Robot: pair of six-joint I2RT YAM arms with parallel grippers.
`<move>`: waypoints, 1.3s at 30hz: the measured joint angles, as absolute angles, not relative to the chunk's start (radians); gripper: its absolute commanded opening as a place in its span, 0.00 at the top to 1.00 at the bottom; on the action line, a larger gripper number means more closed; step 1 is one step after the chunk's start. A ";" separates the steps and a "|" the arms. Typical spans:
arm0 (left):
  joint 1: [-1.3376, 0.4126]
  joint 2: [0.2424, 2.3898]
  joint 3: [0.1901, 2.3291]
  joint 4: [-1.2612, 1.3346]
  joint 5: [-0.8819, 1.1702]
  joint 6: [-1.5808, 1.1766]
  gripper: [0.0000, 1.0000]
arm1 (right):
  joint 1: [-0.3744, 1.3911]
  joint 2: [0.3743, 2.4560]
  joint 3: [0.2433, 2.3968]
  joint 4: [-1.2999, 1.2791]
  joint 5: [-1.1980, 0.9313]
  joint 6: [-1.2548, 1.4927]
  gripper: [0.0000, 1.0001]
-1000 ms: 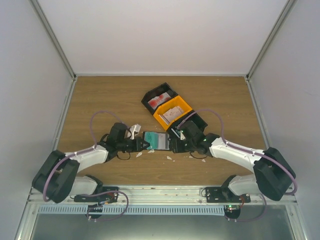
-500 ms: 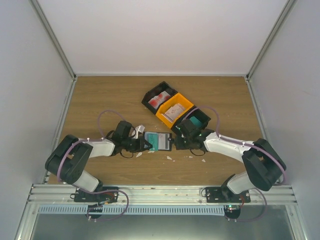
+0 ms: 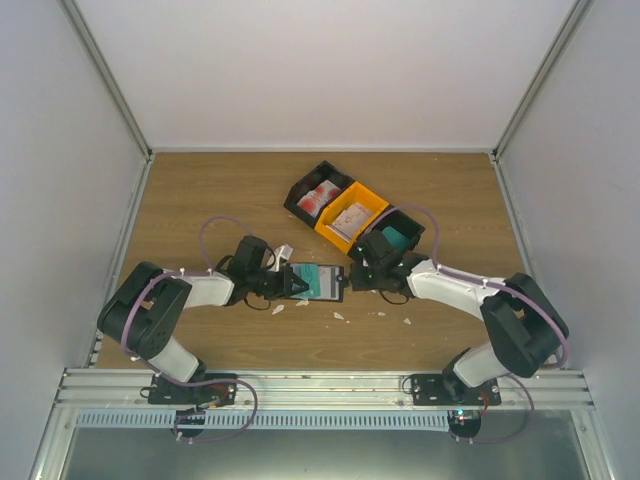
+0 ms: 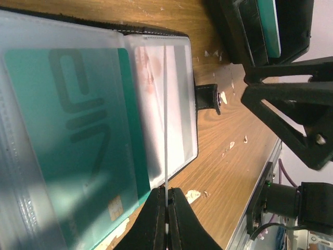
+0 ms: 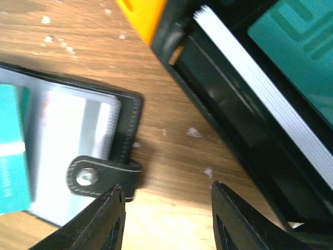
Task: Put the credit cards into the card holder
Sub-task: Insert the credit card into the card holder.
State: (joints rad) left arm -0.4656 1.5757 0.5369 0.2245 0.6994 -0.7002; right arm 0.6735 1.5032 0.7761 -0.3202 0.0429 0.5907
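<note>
The card holder [image 3: 320,282] lies open on the table between both grippers, a teal credit card [image 4: 67,146] inside one clear sleeve. My left gripper [image 3: 296,285] is shut on the edge of a thin clear sleeve leaf [image 4: 165,120] that stands up edge-on. My right gripper [image 5: 169,208] is open just off the holder's right edge, its left finger beside the snap tab [image 5: 99,177], nothing between the fingers. More teal credit cards [image 5: 291,41] are stacked in a black bin [image 3: 396,238].
An orange bin [image 3: 350,214] holds pale cards, and a black bin [image 3: 320,194] holds red-and-white cards, both behind the holder. Small white scraps [image 3: 340,316] dot the wood near the holder. Walls close in the table on three sides.
Both arms have swung in towards the middle. The right gripper has drawn slightly off the holder and narrowed a little, uncovering the teal-card bin. The left gripper stays shut.
</note>
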 measured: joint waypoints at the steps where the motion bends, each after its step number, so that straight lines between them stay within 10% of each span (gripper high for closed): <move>1: -0.466 1.576 0.539 0.225 0.699 -0.701 1.00 | 0.678 1.493 0.776 -0.319 0.038 0.591 0.52; 39: -0.449 1.727 0.580 0.262 0.777 -0.767 1.00 | 0.805 1.683 0.890 -0.361 0.107 0.642 0.58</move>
State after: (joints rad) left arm -0.4492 1.7267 0.5797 0.2619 0.7773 -0.7673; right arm 0.8051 1.6829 0.8898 -0.3611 0.1066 0.6418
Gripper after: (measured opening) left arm 0.019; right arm 0.434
